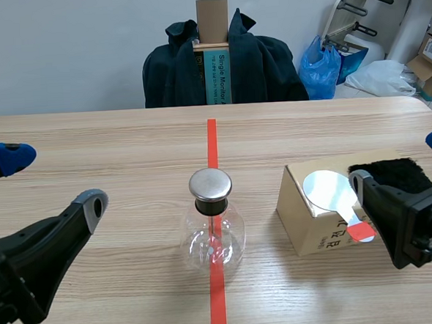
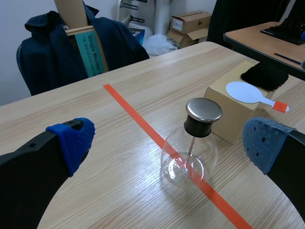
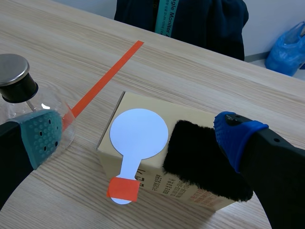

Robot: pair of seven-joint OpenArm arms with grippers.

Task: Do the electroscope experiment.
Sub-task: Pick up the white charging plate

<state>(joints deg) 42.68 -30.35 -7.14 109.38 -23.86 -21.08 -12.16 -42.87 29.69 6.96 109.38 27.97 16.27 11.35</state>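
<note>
Electroscope (image 1: pixel 210 188): clear glass flask with a black collar and a flat metal cap, upright on the orange-red tape line at the middle of the table (image 1: pixel 112 143). A thin rod hangs from the cap inside the glass.

Cardboard box (image 1: pixel 307 219): stands to the right of the flask, near it but apart. A white paddle (image 1: pixel 329 190) lies flat on the box top, and its red-taped handle end overhangs the near edge. A black fur pad (image 1: pixel 396 171) lies on the same top, just beside the paddle disc.

Left gripper (image 1: pixel 53 181): released, fingers wide apart, holding nothing, well to the left of the flask.

Right gripper (image 3: pixel 138 136): released, holding nothing. One finger is out to the right of the box and the other is over the fur pad.

Beyond the table, a dark jacket (image 1: pixel 269 63) is draped over a chair.
</note>
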